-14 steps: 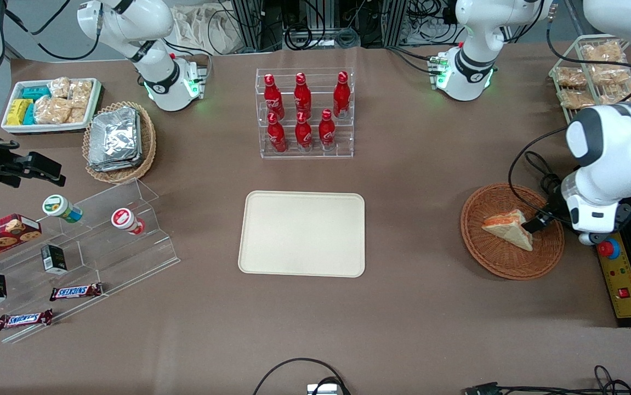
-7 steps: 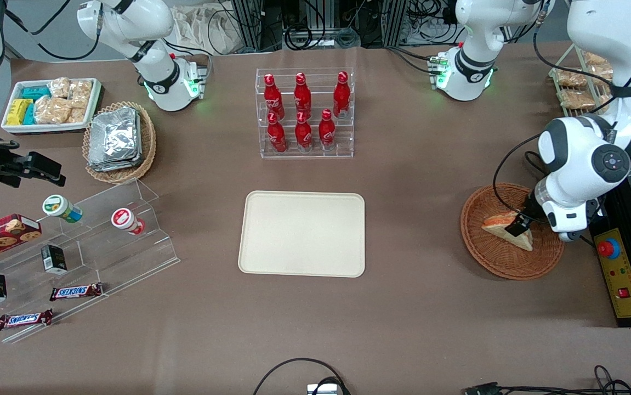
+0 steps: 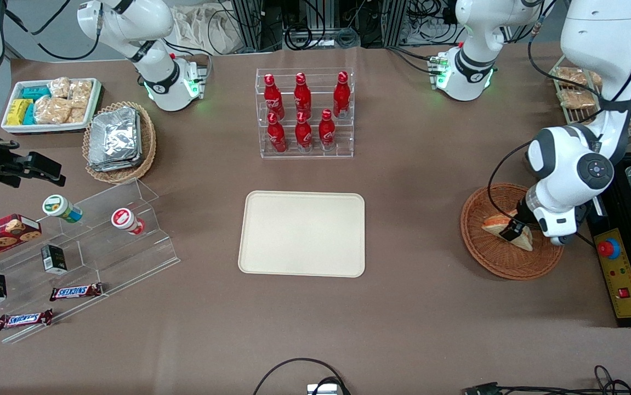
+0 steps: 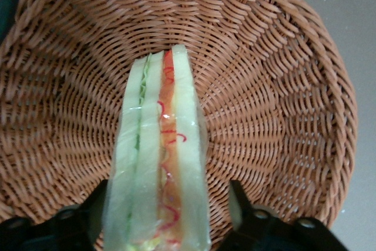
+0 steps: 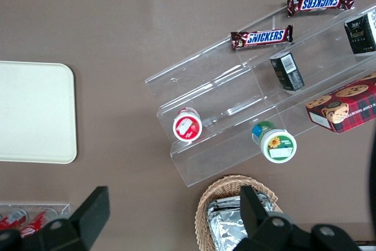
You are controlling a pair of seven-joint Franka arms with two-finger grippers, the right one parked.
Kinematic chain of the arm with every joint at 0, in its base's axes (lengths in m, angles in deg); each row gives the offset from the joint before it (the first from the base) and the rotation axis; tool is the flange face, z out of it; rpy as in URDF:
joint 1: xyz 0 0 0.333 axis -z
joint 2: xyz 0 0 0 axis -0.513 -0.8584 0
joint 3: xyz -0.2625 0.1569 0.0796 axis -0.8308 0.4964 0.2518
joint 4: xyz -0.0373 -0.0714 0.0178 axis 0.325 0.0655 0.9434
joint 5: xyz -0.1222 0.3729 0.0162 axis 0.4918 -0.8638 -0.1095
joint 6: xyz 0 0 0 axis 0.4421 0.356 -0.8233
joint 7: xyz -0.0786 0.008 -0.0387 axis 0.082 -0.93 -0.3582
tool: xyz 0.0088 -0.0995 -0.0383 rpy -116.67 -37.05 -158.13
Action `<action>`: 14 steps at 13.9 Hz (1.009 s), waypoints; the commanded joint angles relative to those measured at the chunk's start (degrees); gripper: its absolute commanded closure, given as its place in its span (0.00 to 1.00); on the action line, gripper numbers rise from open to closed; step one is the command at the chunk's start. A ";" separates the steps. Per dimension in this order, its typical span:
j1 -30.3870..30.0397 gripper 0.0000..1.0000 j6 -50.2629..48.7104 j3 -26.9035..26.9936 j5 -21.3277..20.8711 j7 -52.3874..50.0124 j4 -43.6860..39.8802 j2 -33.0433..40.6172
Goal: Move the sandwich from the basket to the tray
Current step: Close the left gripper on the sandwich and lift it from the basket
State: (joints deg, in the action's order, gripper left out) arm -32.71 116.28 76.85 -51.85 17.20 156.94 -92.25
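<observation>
The sandwich, a white-bread wedge with orange-red filling, lies in the round reddish-brown wicker basket toward the working arm's end of the table. My left gripper is down in the basket over the sandwich. In the left wrist view the sandwich stands edge-up between my gripper fingers. One finger is on each side, with a gap showing on one side, so the gripper is open. The basket's weave surrounds it. The cream tray lies empty mid-table and also shows in the right wrist view.
A clear rack of red bottles stands farther from the camera than the tray. A yellow control box with a red button sits beside the basket. A wire rack of bagged snacks and an acrylic stepped stand flank the table.
The left arm has lowered. The gripper has moved from the sandwich's edge to astride the sandwich. The sandwich has not moved.
</observation>
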 commanded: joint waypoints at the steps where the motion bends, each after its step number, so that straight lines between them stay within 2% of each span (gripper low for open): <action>1: 0.27 1.00 0.82 -0.88 0.56 -2.39 -0.69 0.30; 5: 0.27 1.00 -3.72 -1.23 0.13 -1.87 -4.28 1.62; 11: 0.27 1.00 -33.50 -7.63 -0.32 0.15 -26.76 0.66; 14: 0.27 1.00 -38.37 -14.65 -0.40 9.16 -34.25 -0.57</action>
State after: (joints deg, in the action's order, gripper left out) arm -32.41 80.49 66.15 -51.93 20.87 127.91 -90.77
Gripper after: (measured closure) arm 0.797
